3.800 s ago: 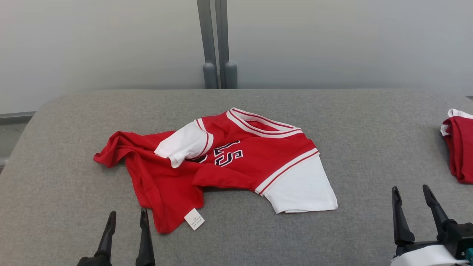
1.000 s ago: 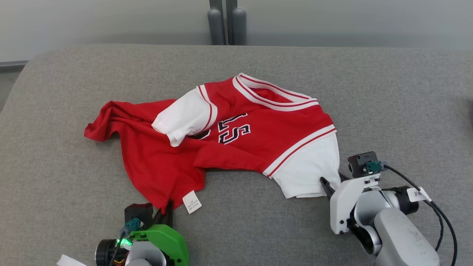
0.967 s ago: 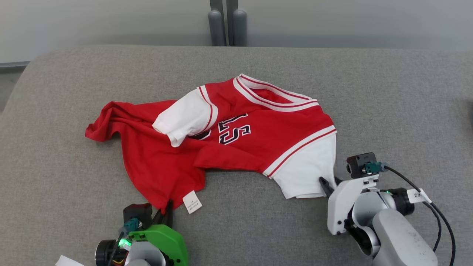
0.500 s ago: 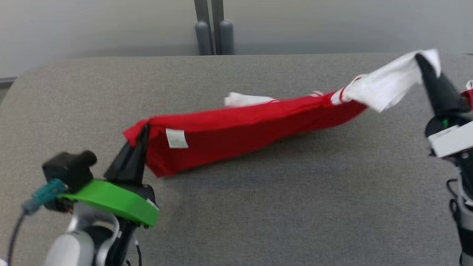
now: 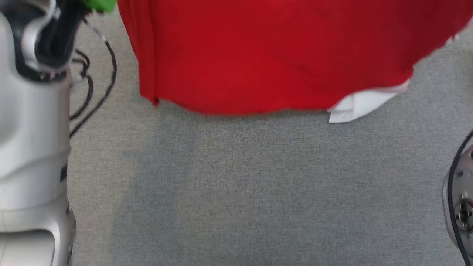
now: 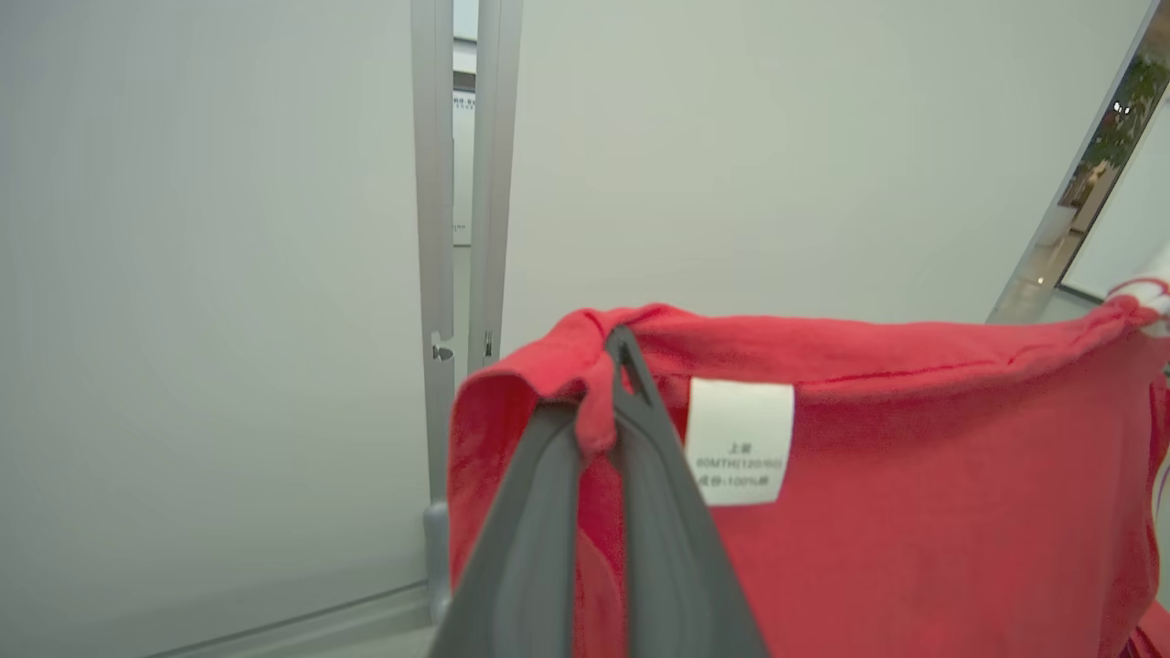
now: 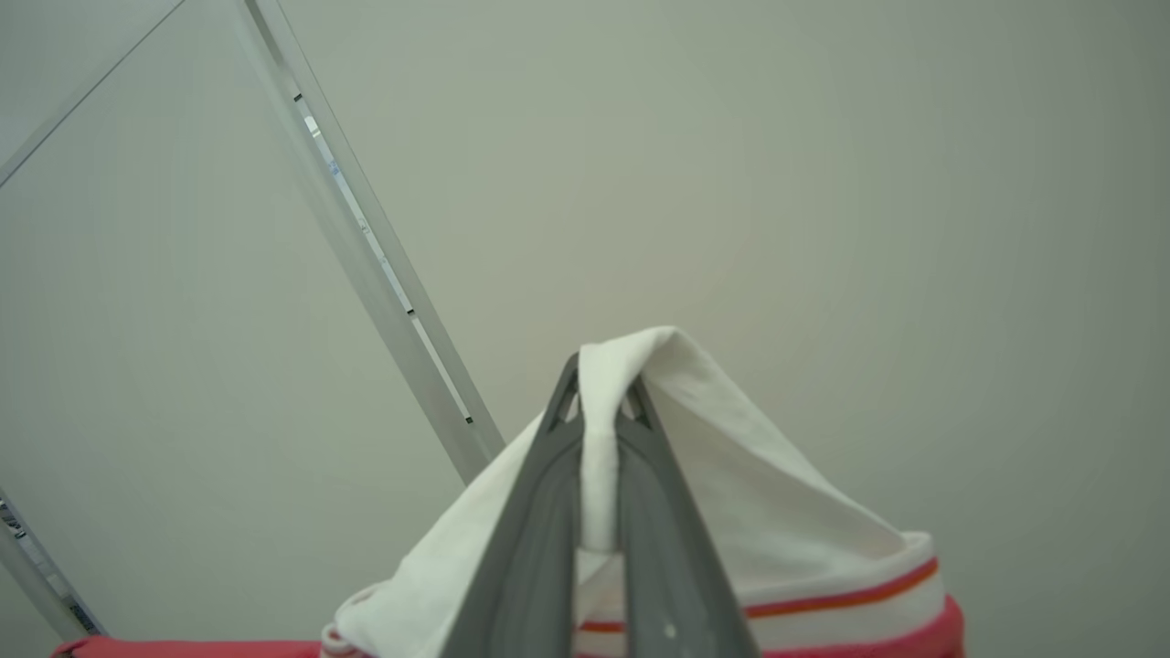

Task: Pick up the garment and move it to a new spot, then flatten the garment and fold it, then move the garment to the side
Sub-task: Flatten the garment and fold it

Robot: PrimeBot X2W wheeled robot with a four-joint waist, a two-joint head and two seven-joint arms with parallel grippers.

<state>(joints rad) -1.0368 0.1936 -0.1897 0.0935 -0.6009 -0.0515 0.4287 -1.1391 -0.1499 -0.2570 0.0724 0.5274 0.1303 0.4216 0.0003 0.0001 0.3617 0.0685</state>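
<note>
Stretched low over the table moments ago, the garment is now hanging high, left end effector pinching its red hem, right end effector its white sleeve.

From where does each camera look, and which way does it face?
Head view: from the head, down at the grey fabric table and hanging red garment with white sleeves; pale left arm shows.
Left wrist view: along the left gripper, shut on red hem, toward pale wall.
Right wrist view: along the right gripper, shut on white sleeve.
All share the garment.
</note>
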